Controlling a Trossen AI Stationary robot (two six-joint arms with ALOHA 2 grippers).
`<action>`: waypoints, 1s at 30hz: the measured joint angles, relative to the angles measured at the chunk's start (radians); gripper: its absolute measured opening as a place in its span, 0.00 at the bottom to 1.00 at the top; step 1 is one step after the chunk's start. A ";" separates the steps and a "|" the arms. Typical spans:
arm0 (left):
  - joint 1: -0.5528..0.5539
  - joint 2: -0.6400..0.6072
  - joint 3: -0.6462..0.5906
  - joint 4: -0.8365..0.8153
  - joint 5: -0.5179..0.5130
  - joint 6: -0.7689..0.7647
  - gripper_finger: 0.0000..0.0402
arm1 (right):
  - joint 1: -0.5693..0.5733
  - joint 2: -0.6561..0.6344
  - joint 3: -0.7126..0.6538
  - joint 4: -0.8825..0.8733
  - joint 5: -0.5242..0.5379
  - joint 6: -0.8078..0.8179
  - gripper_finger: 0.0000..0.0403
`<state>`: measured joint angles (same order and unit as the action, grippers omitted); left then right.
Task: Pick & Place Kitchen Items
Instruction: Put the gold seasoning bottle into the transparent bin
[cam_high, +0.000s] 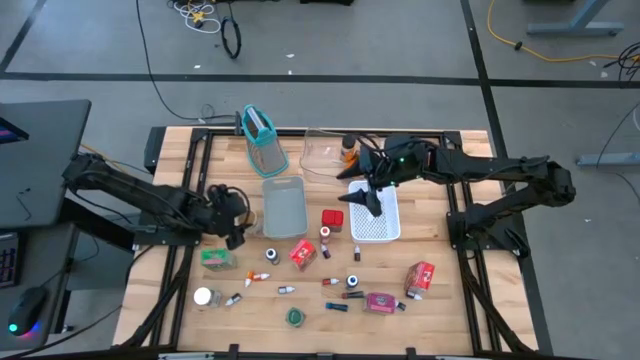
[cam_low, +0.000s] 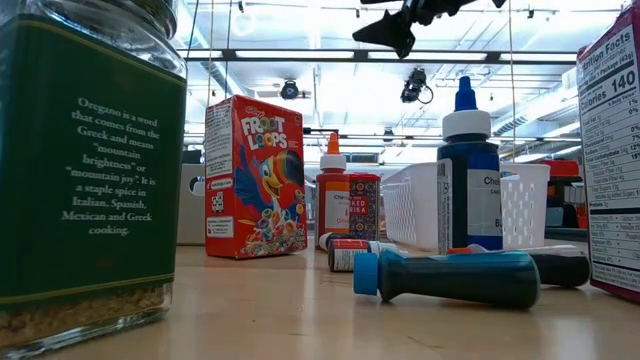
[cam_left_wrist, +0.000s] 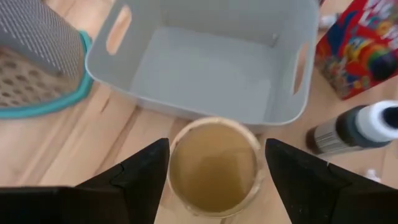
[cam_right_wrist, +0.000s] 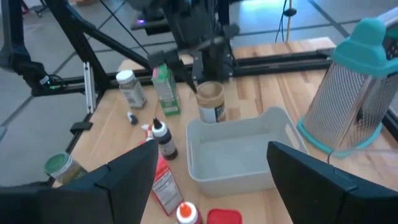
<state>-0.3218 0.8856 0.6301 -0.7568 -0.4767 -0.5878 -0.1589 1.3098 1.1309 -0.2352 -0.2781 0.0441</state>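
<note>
Oregano jar (cam_low: 85, 170) loomed closest on the tabletop (cam_high: 440, 315). My left claw (cam_left_wrist: 214, 171) stood spread around the tan-lidded jar (cam_left_wrist: 214, 163), which sat upright just beside the grey tray (cam_left_wrist: 205, 62). My right claw (cam_high: 364, 199) hung wide open and empty above the white basket (cam_high: 385, 225).

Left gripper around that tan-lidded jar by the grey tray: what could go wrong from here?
1. The left gripper stands open around the tan-lidded jar, which sits on the table just outside the grey tray. One finger could clip the jar and tip it as the gripper pulls away.
2. The jar stands close against the tray wall, so a nudge might shove both.
3. The dark bottle stands nearby and may tip if brushed.
</note>
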 joint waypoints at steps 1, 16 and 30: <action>0.000 0.000 -0.012 0.012 -0.001 0.001 0.69 | 0.000 0.000 0.000 0.011 0.000 0.000 0.77; 0.001 0.000 -0.030 0.088 -0.020 -0.008 0.69 | 0.000 0.000 0.000 0.034 0.000 0.000 0.77; 0.047 0.000 -0.030 0.089 0.002 -0.038 0.79 | 0.000 0.000 0.000 0.034 0.000 -0.001 0.77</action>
<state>-0.2751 0.8856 0.5999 -0.6678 -0.4744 -0.6254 -0.1589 1.3102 1.1309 -0.2012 -0.2782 0.0433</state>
